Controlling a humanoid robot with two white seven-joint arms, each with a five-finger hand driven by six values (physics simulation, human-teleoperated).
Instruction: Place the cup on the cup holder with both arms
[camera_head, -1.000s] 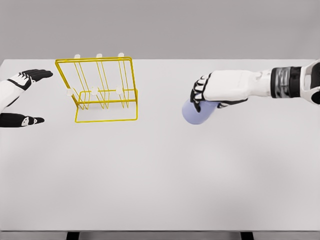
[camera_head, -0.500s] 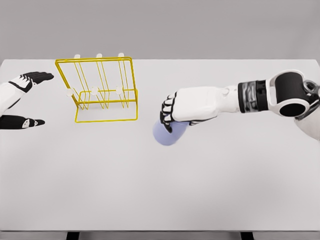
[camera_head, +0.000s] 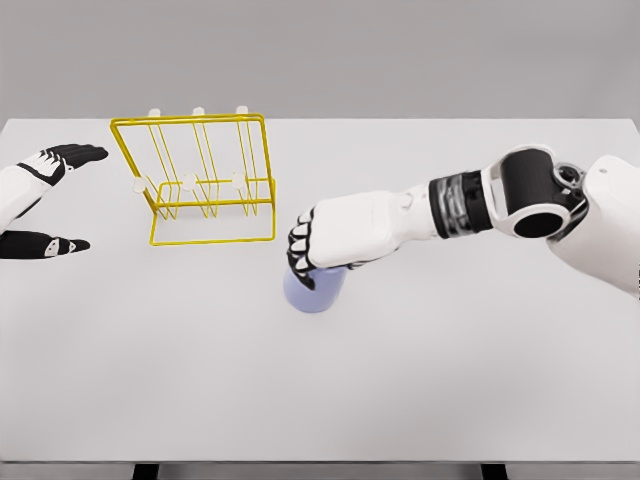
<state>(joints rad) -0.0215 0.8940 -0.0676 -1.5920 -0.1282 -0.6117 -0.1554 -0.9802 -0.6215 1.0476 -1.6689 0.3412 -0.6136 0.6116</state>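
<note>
A pale blue cup (camera_head: 312, 290) sits just below and right of the yellow wire cup holder (camera_head: 200, 180), near the table's middle. My right hand (camera_head: 312, 252) is curled over the cup's top and shut on it; the hand hides the cup's upper part. The holder stands at the back left, with white-tipped pegs rising from its frame. At the far left edge my left hand (camera_head: 50, 200) stays open, thumb and fingers spread wide, well apart from the holder and the cup.
The white table (camera_head: 320, 400) fills the view, its front edge along the bottom. My right forearm (camera_head: 470, 205) stretches across from the right side above the tabletop.
My right hand has carried the cup leftward and toward the front, from the right of the table to beside the holder's front right corner. The left hand has barely moved.
</note>
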